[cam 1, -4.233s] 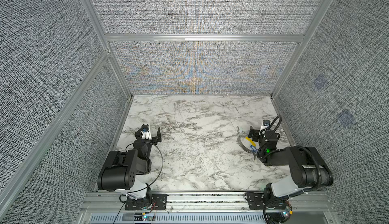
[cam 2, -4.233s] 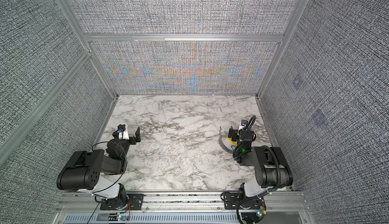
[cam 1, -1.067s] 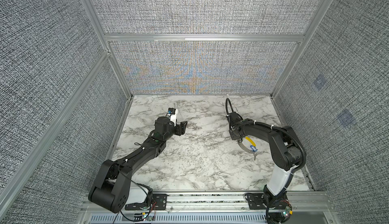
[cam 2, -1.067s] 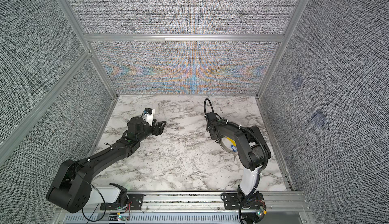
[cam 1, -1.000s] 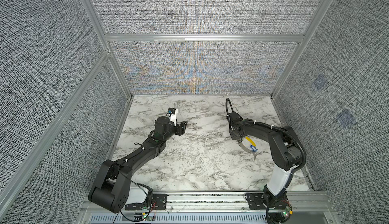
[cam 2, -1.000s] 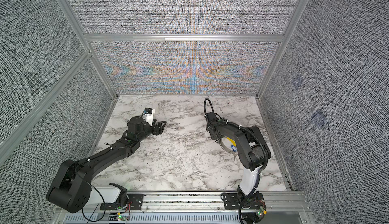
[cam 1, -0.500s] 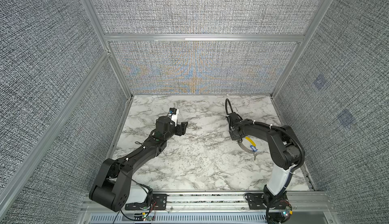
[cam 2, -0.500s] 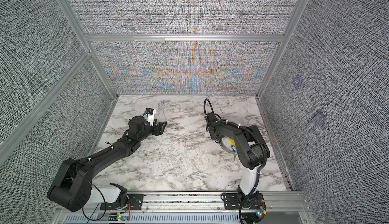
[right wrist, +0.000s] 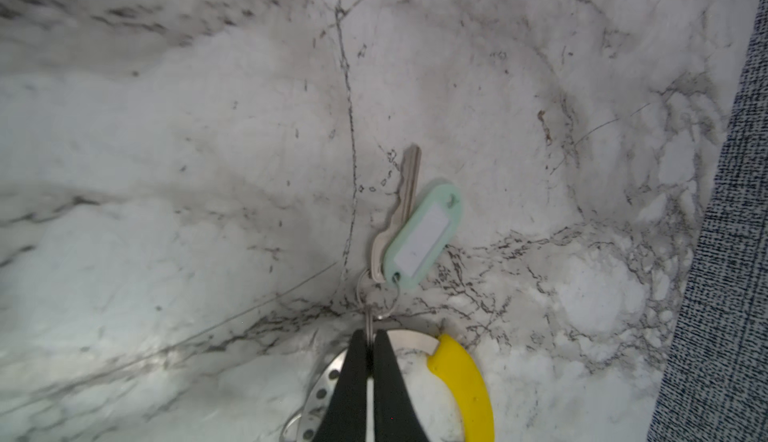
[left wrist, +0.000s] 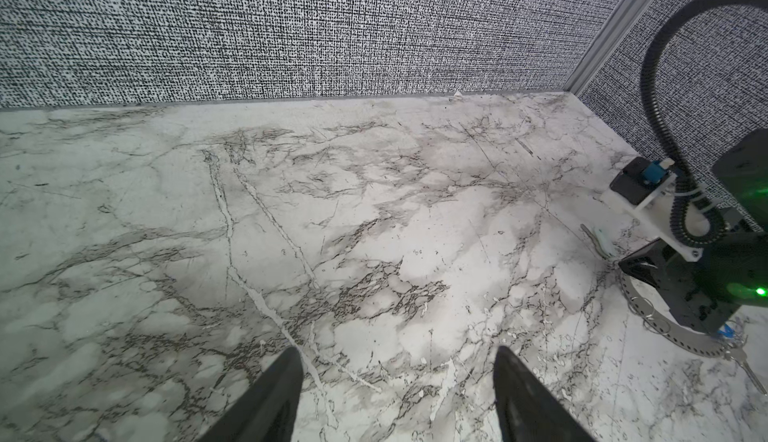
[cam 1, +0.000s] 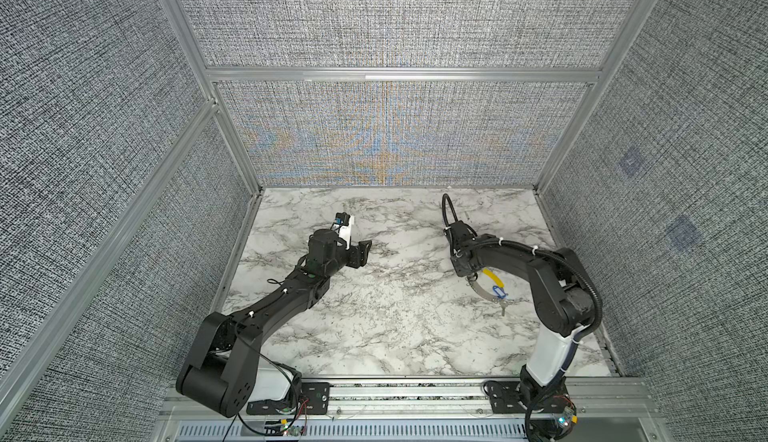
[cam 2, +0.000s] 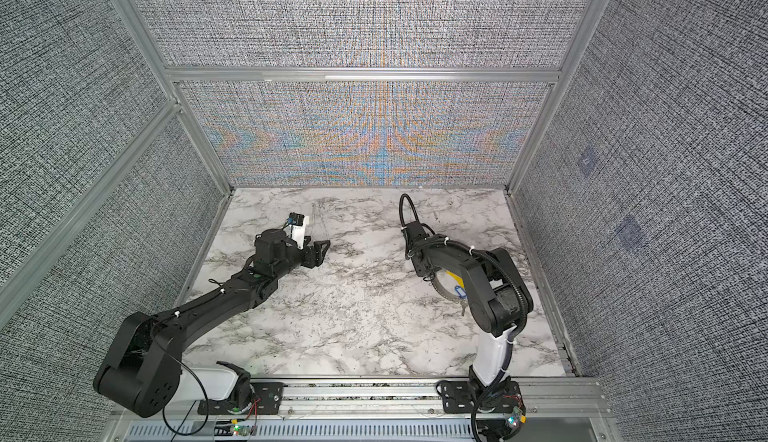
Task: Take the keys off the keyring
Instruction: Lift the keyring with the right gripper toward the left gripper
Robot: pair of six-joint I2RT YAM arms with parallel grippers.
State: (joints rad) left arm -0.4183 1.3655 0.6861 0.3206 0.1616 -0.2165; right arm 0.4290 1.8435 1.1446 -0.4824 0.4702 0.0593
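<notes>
Keyring [cam 1: 493,277] on tabletop [cam 1: 395,336], right side. Right gripper [right wrist: 369,338] over its far rim, small split ring [right wrist: 368,321] clamped in it; one key [right wrist: 409,178] behind that. Second key [cam 1: 502,306] seemingly at near rim. Left gripper [cam 1: 362,253] well apart.

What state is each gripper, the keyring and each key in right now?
Left gripper: open, empty.
Right gripper: shut on small ring.
Keyring: lying on table.
Green-tagged key: on table, still linked to keyring.
Blue-tagged key: lying at keyring's rim.
</notes>
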